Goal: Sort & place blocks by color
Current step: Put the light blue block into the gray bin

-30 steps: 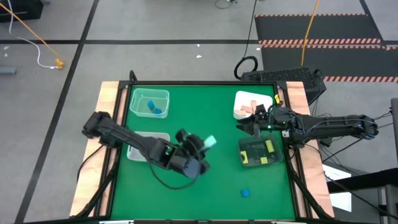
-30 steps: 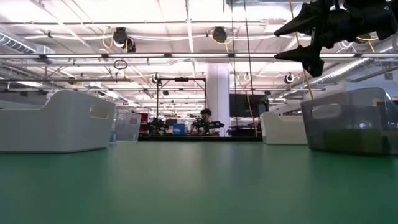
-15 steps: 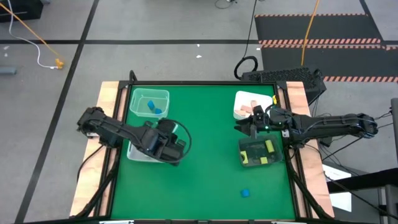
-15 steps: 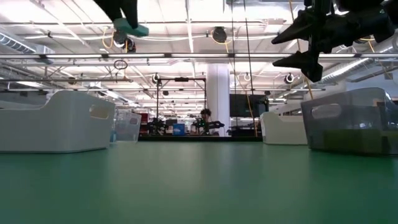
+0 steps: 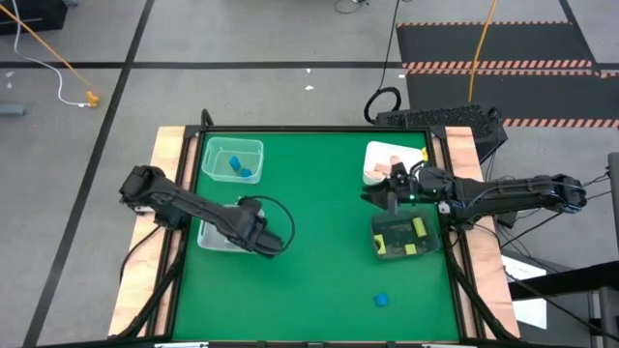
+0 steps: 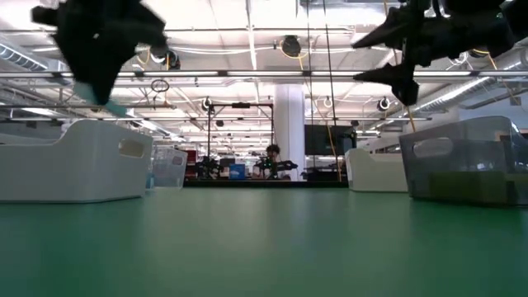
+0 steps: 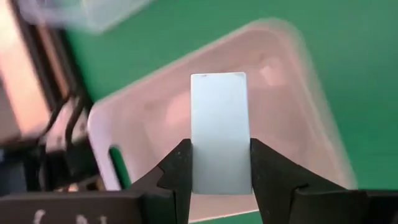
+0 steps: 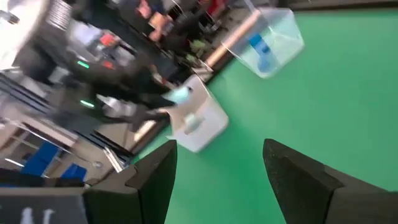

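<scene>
My left gripper [image 5: 253,235] hangs over the white tray [image 5: 211,235] at the table's left side, pointing steeply down, shut on a mint-teal block [image 7: 219,112]. In the low view the block [image 6: 114,107] shows just above the tray's rim [image 6: 74,124]. My right gripper [image 5: 385,198] stands open in the air at the right, between the white tray of tan blocks [image 5: 379,162] and the dark tray [image 5: 404,237] with yellow-green blocks. A blue block [image 5: 382,300] lies on the green mat near the front. My left gripper pinches the mint-teal bar by its two long sides [image 7: 199,165] between its two fingers, at the end nearer the gripper. The fingers come from above, slanting down, and lie along the bar. The bar sticks out past the fingertips, lifted clear above the white tray's floor [image 7: 143,124].
A clear tray [image 5: 232,159] with blue blocks stands at the far left. The mat's middle [image 5: 319,222] is bare. Wooden borders run along the table's left and right edges. A keyboard [image 5: 435,118] lies beyond the far right corner.
My left gripper has carried the mint-teal block from the table's middle toward the left edge, come down, and tipped and rolled until it points down over the white tray. The block has stayed in its fingers.
</scene>
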